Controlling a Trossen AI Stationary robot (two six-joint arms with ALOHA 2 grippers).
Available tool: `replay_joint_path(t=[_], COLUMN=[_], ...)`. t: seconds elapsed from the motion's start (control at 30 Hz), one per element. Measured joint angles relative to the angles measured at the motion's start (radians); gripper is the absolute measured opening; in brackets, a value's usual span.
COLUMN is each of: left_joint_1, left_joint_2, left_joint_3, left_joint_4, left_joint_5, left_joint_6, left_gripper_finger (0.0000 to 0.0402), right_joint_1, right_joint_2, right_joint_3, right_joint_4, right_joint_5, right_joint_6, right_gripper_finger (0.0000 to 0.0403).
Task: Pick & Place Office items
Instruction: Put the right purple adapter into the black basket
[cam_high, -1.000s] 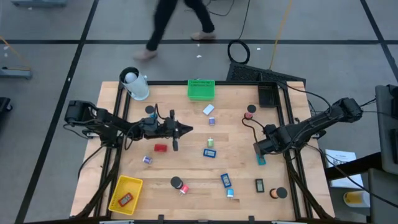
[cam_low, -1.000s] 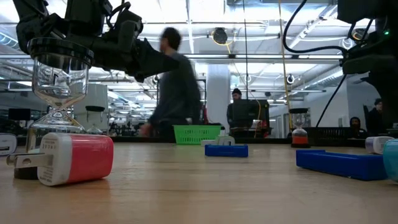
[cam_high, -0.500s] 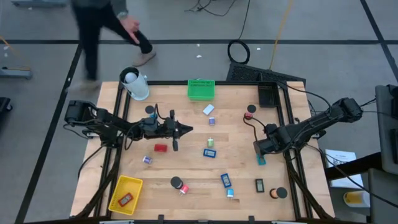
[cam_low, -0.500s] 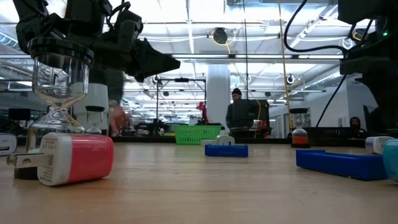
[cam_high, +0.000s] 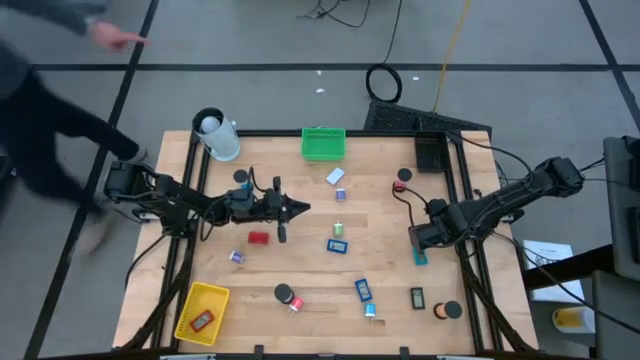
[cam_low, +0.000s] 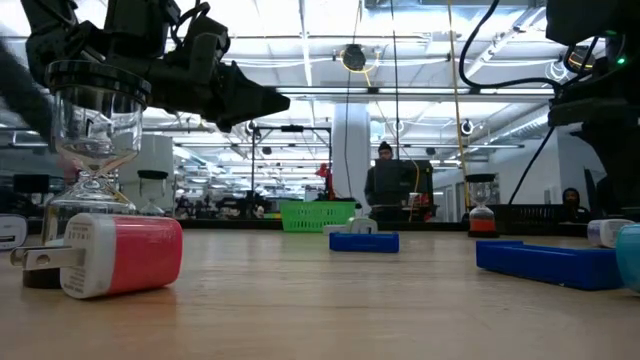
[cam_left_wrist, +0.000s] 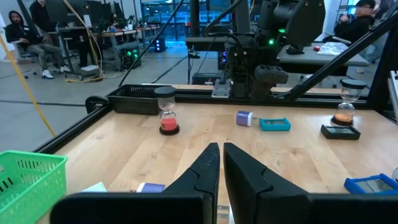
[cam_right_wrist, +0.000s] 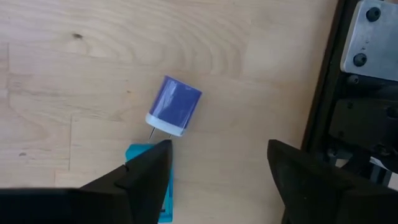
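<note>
Reaching in from the table's right edge, right gripper hanging low over the wood, fingers spreading wide and gripping nothing, pointing down at a blue plug adapter lying on its side just beside a teal block. Stretching level across the left half, left gripper hovering above the table, fingers pressing together, carrying nothing.
</note>
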Motion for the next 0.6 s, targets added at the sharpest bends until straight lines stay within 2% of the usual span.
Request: replay_joint_path(t=[0.4,0.6], left_joint_1=[0.0,0.0], left_joint_2=[0.0,0.0], left_joint_3=[0.0,0.0], left_joint_4=[0.0,0.0], left_joint_5=[0.0,0.0], left_joint_6=[0.0,-0.001], left_gripper_finger=[0.0031,0.0031], right_joint_1=[0.0,0.03], right_joint_2=[0.0,0.0], right_joint_3=[-0.002,-0.002], right_joint_4=[0.018,0.036], right_joint_5=[-0.027,0.021], right_joint_6=[0.002,0.044], right_gripper_finger=[0.0273,0.0272])
